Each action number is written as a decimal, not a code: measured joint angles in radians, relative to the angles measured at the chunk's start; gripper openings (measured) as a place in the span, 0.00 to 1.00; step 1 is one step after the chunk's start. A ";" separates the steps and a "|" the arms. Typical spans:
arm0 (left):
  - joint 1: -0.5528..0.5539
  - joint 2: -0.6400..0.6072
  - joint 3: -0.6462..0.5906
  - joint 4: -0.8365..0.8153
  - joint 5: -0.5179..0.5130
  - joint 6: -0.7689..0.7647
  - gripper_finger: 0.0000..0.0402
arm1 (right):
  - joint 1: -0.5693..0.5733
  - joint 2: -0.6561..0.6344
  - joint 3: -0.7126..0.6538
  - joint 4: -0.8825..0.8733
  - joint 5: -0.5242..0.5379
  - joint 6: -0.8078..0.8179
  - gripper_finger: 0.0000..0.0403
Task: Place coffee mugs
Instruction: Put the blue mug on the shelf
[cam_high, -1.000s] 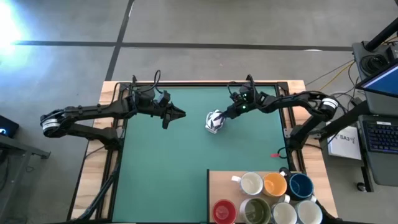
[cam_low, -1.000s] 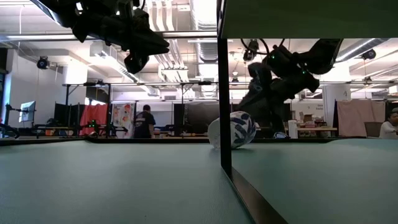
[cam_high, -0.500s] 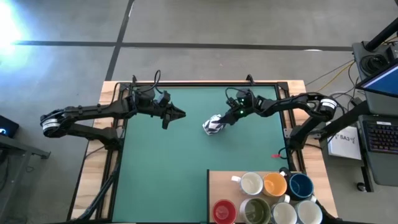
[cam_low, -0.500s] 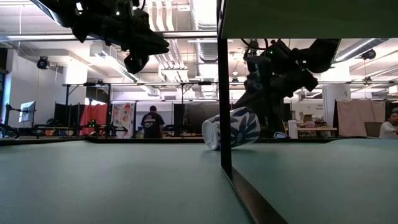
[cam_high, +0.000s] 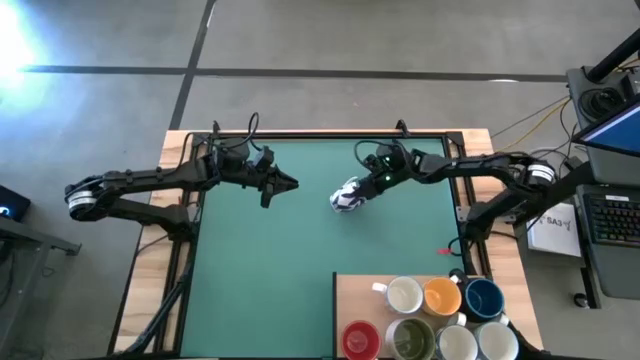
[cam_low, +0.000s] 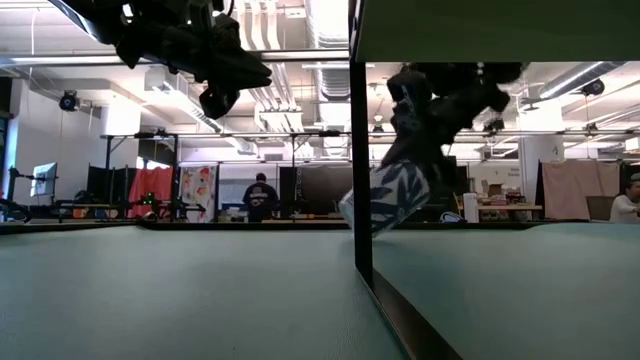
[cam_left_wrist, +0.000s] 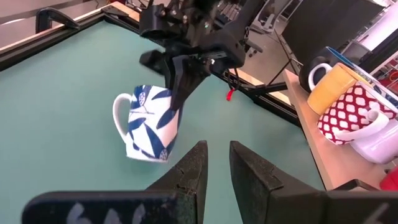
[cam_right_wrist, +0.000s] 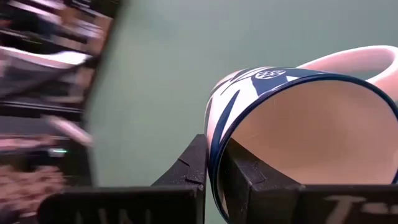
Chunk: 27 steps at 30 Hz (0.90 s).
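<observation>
A white coffee mug with blue leaves (cam_high: 346, 196) is at the middle of the green mat (cam_high: 260, 260), tilted, mouth up. My right gripper (cam_high: 362, 188) is shut on its rim, coming in from the table's right. The low view shows the mug (cam_low: 392, 195) leaning under that gripper. My left gripper (cam_high: 285, 183) hovers left of the mug and points at it. Its fingers (cam_left_wrist: 196, 168) stand close together with only a slit between them and nothing in it. Several more coffee mugs stand on a wooden board (cam_high: 345, 295) at the near right. My right gripper pinches the mug's rim (cam_right_wrist: 214, 134), one finger (cam_right_wrist: 242, 171) inside the mug and one (cam_right_wrist: 186, 165) outside. The hold is on the side opposite the handle (cam_left_wrist: 118, 115). The fingers slant down from the table's right. The mug hangs tilted; whether its base touches the mat I cannot tell.
On the board stand a white mug (cam_high: 404, 296), an orange one (cam_high: 441, 295), a dark blue one (cam_high: 483, 298), a red one (cam_high: 360, 340) and others. A small red thing (cam_high: 441, 250) lies on the mat near the right edge. A dark upright bar splits the low view.
My right gripper has shut on the mug's rim and risen a little. The mug lay on its side one second ago. It now stands tipped up with its mouth high, in nearly the same place on the mat.
</observation>
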 joint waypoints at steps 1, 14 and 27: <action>0.000 0.000 0.000 0.000 0.000 0.000 0.12 | 0.008 -0.005 0.036 -0.104 0.029 -0.033 0.04; 0.000 0.000 0.000 -0.008 0.000 0.016 0.12 | 0.081 0.009 0.441 -0.806 0.325 -0.230 0.03; 0.000 0.000 0.000 -0.013 0.000 0.000 0.12 | 0.122 0.115 0.480 -1.035 0.476 -0.264 0.03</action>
